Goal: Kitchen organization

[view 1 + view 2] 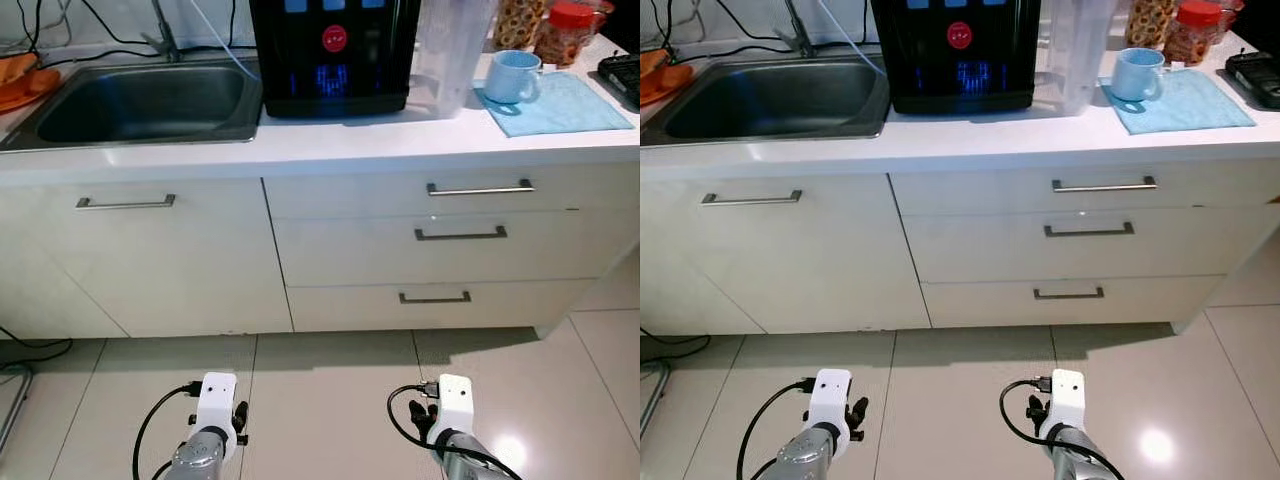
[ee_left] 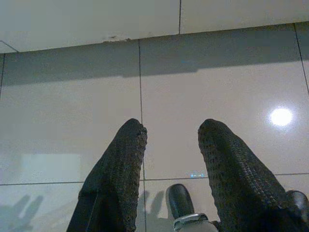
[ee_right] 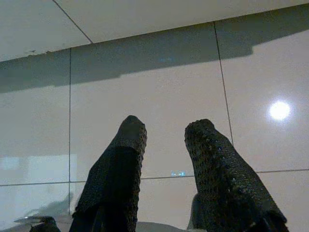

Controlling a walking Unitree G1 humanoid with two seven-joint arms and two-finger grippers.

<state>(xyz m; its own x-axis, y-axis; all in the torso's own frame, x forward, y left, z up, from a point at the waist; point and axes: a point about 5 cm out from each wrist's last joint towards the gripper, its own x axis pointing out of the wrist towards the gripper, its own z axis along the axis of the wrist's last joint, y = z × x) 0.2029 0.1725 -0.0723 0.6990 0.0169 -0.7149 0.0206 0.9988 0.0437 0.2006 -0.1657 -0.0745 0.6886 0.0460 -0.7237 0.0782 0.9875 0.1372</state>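
A white kitchen counter [image 1: 330,140] stands before me with a steel sink [image 1: 140,100] at its left. On its right lies a blue cloth [image 1: 560,105] with a light blue mug [image 1: 515,75] on it. Both arms hang low over the tiled floor. My left gripper [image 2: 169,130] is open with nothing between its fingers, and so is my right gripper [image 3: 164,126]. The wrists of the left arm [image 1: 215,405] and the right arm [image 1: 452,405] show at the bottom of the head views.
A black dispenser machine [image 1: 330,50] and a clear pitcher [image 1: 450,50] stand on the counter beside jars [image 1: 565,30] of snacks. Three drawers with metal handles [image 1: 460,233] sit below on the right, a cupboard door [image 1: 125,202] on the left. Cables [image 1: 30,345] lie on the floor at left.
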